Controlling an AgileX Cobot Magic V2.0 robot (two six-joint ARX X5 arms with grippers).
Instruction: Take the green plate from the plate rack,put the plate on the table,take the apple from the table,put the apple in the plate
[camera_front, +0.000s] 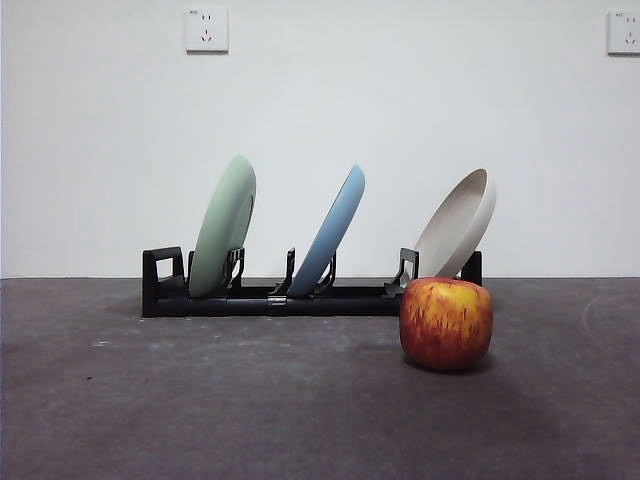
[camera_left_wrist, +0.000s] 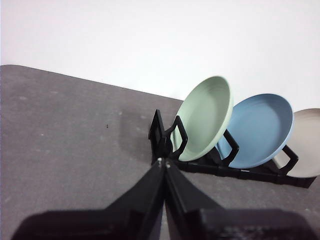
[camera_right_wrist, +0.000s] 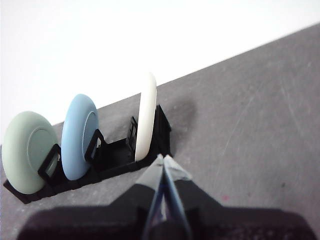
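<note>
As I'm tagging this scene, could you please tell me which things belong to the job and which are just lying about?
Job: green plate, plate rack, apple, table.
Lying about: blue plate, beige plate, wall sockets.

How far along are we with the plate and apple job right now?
Nothing looks done yet. The green plate stands in the plate rack beside the blue plate and beige plate. The apple sits on the table in front of the rack. Nothing is in hand: the left hand and right hand are shut and empty, away from the rack. Every step remains.
</note>
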